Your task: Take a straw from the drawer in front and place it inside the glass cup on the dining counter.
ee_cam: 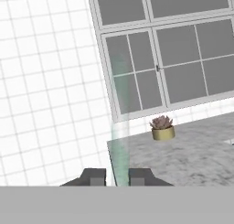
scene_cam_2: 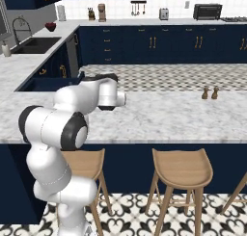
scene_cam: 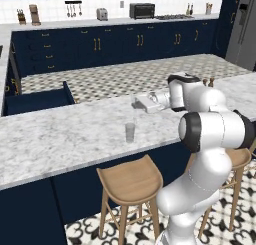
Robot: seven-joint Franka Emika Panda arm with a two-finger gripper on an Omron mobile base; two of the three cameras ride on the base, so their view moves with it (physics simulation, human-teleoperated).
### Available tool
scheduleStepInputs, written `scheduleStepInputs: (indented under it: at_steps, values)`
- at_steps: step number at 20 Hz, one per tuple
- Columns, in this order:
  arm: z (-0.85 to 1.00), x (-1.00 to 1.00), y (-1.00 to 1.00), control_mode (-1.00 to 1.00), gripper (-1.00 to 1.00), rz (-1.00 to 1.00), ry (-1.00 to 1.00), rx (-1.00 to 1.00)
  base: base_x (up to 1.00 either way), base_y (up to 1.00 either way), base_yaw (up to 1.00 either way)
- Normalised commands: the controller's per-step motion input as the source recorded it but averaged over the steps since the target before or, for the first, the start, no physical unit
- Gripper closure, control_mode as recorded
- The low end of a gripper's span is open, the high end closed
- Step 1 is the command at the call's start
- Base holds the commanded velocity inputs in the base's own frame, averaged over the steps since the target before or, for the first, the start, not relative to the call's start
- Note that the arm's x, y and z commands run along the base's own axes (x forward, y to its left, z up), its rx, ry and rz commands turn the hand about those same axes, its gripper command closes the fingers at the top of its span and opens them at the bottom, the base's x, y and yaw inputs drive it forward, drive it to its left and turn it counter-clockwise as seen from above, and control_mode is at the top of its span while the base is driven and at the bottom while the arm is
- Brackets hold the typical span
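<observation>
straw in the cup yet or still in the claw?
Still in the claw: hand view shows the straw rising between the shut fingertips. In the left base view the glass cup stands apart on the dining counter, holding nothing visible.

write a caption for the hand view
Gripper shut on the straw, pointing across the counter toward a potted succulent and a window.

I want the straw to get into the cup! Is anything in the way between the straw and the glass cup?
Nothing visible blocks it. The gripper holds the straw above the dining counter, and the glass cup stands alone on bare marble. The potted succulent sits farther off.
</observation>
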Motion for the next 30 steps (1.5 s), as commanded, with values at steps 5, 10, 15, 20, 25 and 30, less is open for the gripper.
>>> scheduleStepInputs:
  at_steps: [5,10,15,20,25,30]
  values:
    - [0.0,0.0,-0.25,-1.0,1.0,0.0,0.0,0.01,0.0,0.0,0.0]
    - [-0.21,0.0,-0.01,-1.0,1.0,0.0,0.0,0.0,0.0,0.0,0.0]
    - [-0.45,0.07,0.04,-1.0,1.0,0.0,0.01,0.01,0.0,0.0,0.0]
    - [-0.23,0.26,0.11,-1.0,1.0,0.0,0.0,0.01,0.0,0.0,0.0]
    - [-0.15,0.3,0.1,-1.0,1.0,0.01,0.0,0.01,0.0,0.0,0.0]
    - [-0.08,0.43,0.01,-1.0,1.0,0.01,-0.01,0.0,0.0,0.0,0.0]
